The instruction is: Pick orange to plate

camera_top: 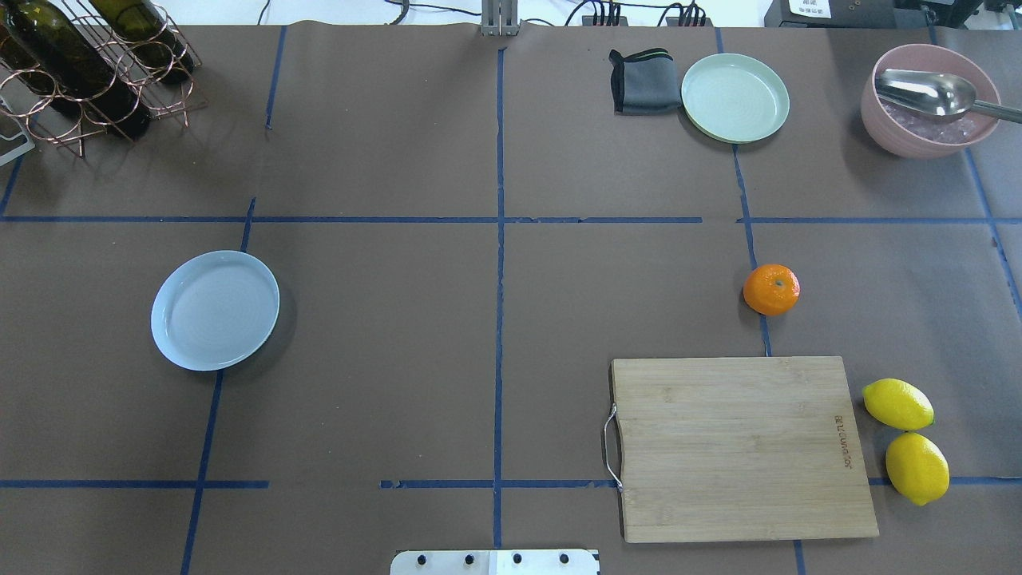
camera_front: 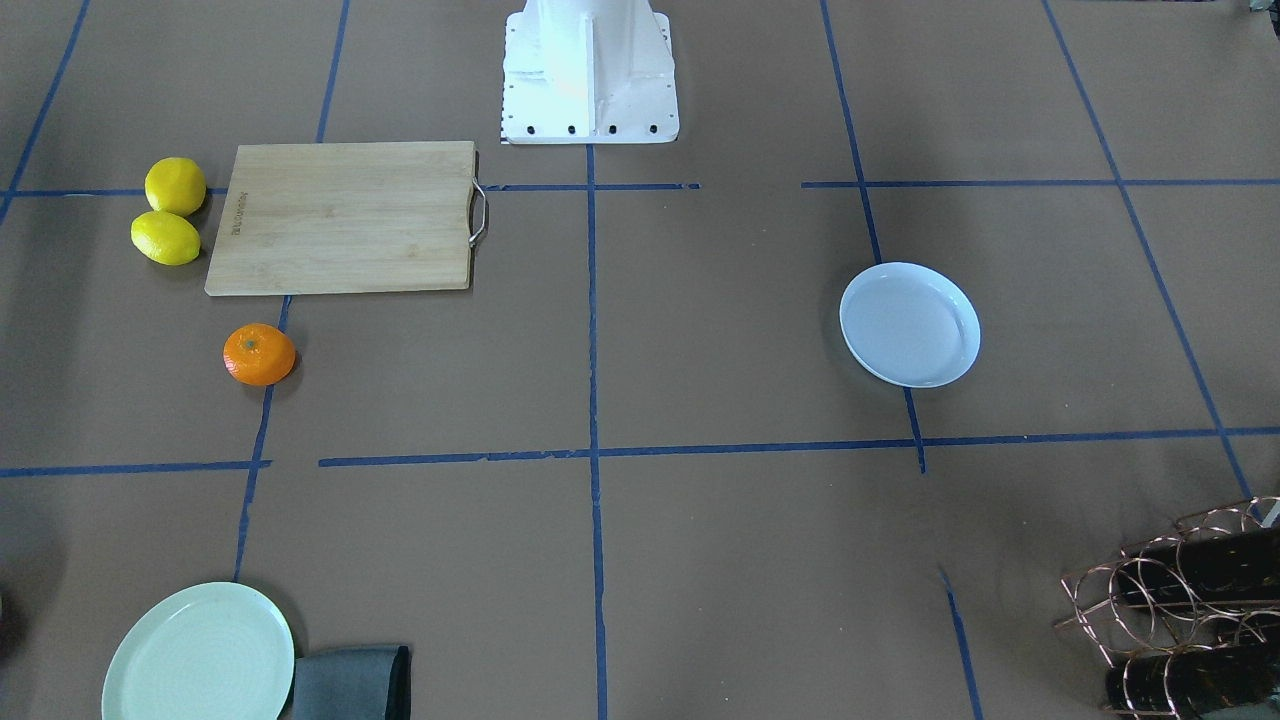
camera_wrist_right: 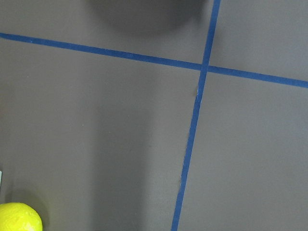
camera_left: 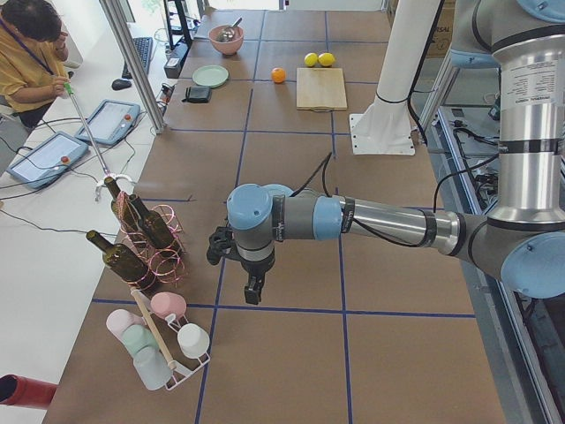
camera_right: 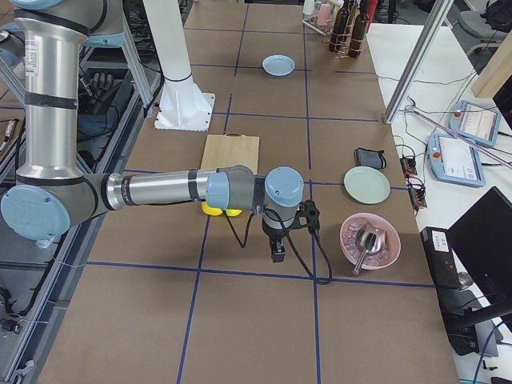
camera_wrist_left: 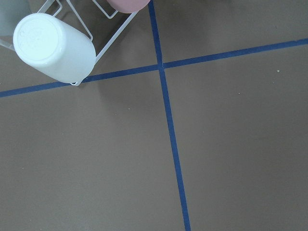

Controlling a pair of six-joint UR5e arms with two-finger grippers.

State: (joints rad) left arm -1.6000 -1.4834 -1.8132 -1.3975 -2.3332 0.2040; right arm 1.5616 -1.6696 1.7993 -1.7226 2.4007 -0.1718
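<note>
The orange (camera_front: 259, 354) (camera_top: 771, 289) lies alone on the brown table, just beyond the wooden cutting board, with nothing touching it. The white, faintly bluish plate (camera_front: 910, 323) (camera_top: 215, 310) sits empty on the robot's left half, far from the fruit. Neither arm appears in the overhead or front views. My left gripper (camera_left: 253, 287) hangs over the table's left end near the cup rack. My right gripper (camera_right: 278, 252) hangs over the right end beside the pink bowl. Both show only in the side views, so I cannot tell whether they are open or shut.
A cutting board (camera_top: 742, 447) lies near the robot base, with two lemons (camera_top: 906, 439) at its right. A mint-green plate (camera_top: 735, 97), grey cloth (camera_top: 645, 81) and pink bowl with a spoon (camera_top: 930, 100) line the far edge. A wire bottle rack (camera_top: 88, 64) fills the far left corner.
</note>
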